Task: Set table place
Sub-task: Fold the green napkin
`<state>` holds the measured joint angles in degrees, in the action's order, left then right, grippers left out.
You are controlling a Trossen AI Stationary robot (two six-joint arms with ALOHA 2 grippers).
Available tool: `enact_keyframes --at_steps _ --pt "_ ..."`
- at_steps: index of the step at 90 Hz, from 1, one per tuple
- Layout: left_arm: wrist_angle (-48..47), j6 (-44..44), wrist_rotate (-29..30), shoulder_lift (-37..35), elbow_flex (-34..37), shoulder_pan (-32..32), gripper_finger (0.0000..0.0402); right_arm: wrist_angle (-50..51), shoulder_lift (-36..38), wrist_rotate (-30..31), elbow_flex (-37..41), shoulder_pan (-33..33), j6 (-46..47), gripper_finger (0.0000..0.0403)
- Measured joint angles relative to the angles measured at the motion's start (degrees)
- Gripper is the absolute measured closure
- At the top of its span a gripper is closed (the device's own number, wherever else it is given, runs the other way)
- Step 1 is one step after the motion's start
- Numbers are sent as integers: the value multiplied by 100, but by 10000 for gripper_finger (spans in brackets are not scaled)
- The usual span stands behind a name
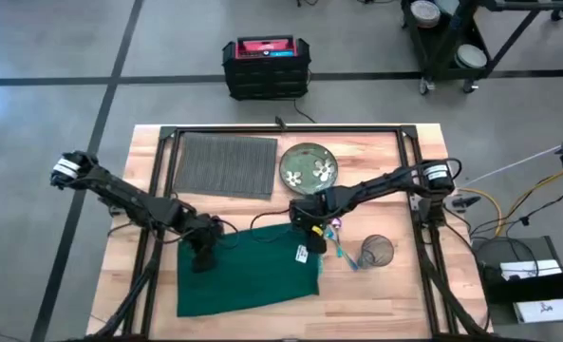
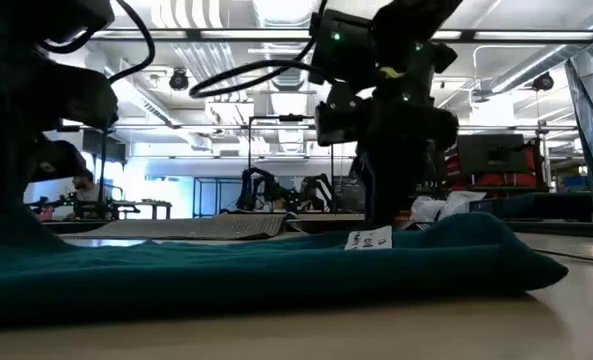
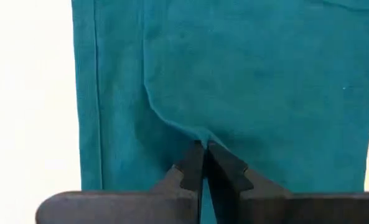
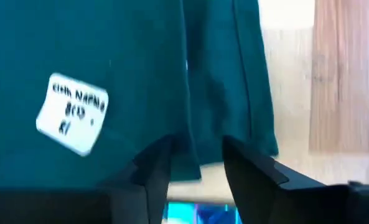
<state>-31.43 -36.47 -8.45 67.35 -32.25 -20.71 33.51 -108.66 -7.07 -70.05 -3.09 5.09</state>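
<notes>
A dark green cloth napkin (image 1: pixel 248 271) lies spread on the table (image 1: pixel 395 294), a white label (image 4: pixel 72 112) near its far right corner. My left gripper (image 1: pixel 205 252) is down on the napkin's left part, shut on a raised crease. My right gripper (image 1: pixel 314 233) hovers open at the napkin's far right corner; its fingers (image 4: pixel 153 165) stand on either side of the hemmed edge (image 4: pixel 193 140). The place, a dark grey ribbed mat (image 1: pixel 224 163), lies flat at the far left. Beside it sits a green plate (image 1: pixel 309 166) with white flowers. My left gripper pinches a small raised crease of the napkin (image 3: pixel 187 132) between its two shut fingers, coming from above and pointing down. The cloth puckers toward the fingertips, and the rest of the napkin lies flat on the table. Whether my right gripper touches the napkin I cannot tell.
A black mesh cup (image 1: pixel 378 250) and some cutlery (image 1: pixel 343 249) lie just right of the napkin, close to my right gripper. A black frame rail (image 1: pixel 281 130) runs along the table's far side. A black-and-red case (image 1: pixel 265 65) stands on the floor beyond.
</notes>
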Motion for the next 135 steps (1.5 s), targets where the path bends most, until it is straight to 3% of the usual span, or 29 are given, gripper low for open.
enact_keyframes --at_steps 17,35,47,56,70,88,116,126,135 --pt "-25 -107 2 -44 -7 0 401 75 48 -209 -1 -40 -202 393" --pt "-1201 -377 638 -92 -703 -225 401 269 493 -134 1 -92 -177 401" --pt "-1978 -601 1501 -90 -1144 -413 402 263 865 674 -5 -115 -132 402" --pt "-2301 -855 2182 -85 -1147 -494 402 266 890 1312 6 -143 -142 402" --pt "-2418 -1139 2585 -83 -847 -516 402 284 580 1535 37 -171 -177 403" --pt "-2400 -1527 2268 -25 -425 -516 402 272 354 2410 49 -204 -143 403" --pt "-2411 -1609 2007 28 -835 -516 401 175 439 2525 -268 -204 -507 403" --pt "-2611 -2140 1465 26 -1148 -585 401 188 440 2527 -405 -204 -591 403" --pt "-3189 -2800 1335 26 -1340 -737 401 202 442 2525 -502 -203 -716 403"
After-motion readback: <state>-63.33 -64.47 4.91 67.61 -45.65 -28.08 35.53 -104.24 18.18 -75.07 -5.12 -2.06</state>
